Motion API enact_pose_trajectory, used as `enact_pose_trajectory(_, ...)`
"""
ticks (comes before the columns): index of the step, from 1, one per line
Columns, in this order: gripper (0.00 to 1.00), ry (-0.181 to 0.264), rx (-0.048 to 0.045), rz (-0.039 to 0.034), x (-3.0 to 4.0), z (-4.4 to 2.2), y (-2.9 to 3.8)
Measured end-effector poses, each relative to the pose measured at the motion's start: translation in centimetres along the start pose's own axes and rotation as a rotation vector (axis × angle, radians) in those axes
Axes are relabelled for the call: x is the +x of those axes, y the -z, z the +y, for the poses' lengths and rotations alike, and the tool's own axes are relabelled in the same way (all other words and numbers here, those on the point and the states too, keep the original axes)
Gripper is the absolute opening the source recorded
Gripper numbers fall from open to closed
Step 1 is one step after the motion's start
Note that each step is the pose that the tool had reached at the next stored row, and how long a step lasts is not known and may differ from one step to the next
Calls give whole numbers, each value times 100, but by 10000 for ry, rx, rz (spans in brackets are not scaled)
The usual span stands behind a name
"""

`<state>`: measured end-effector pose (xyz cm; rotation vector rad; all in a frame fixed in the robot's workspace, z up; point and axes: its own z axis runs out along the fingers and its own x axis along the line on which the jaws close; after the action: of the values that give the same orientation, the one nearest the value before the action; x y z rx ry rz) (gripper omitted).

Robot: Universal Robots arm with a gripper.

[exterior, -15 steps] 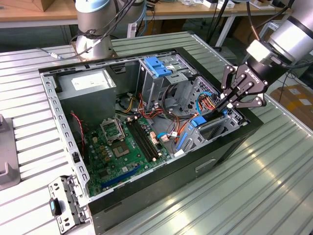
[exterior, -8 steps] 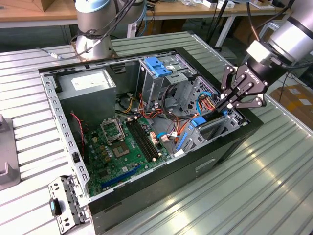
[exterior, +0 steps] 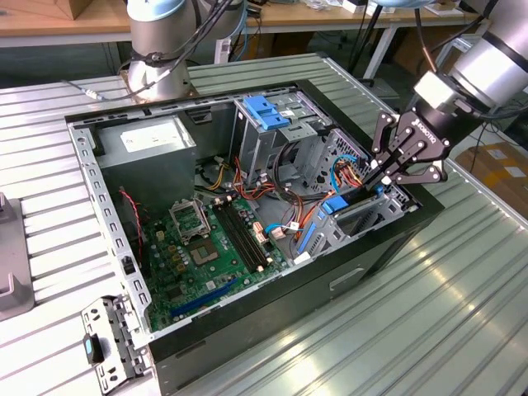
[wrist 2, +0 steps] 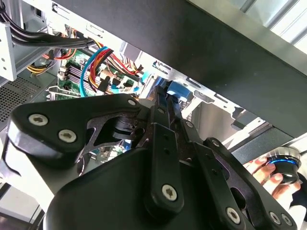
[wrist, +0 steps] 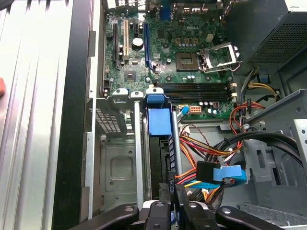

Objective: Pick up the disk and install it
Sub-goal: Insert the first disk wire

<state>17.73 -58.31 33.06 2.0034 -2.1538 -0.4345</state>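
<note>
I see my gripper [exterior: 381,180] at the edge of the open computer case [exterior: 247,330], a big black metal box lying on a ribbed, shiny metal table [exterior: 462,313]. The black fingers [wrist: 165,189] are pinched close together on the disk [wrist: 159,143], a thin flat thing with a bright blue plastic end. The disk stands on its edge inside a grey metal slot [wrist: 120,158] in the case, right beside the case's black wall. Deeper in the case lies the green board [exterior: 214,247], flat and bumpy with small parts. Red, orange and blue wires [wrist: 206,163] curl near the slot.
</note>
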Motion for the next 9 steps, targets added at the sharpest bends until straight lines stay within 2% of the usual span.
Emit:
enact_pose_trajectory(5,16,0,-1,-1,0,-1,-2)
enact_pose_trajectory(6,18,0,-1,-4,0,-1,-4)
enact_pose_trajectory(7,24,0,-1,-2,1,-1,-4)
enact_pose_trajectory(9,24,-8,0,-4,0,-1,-2)
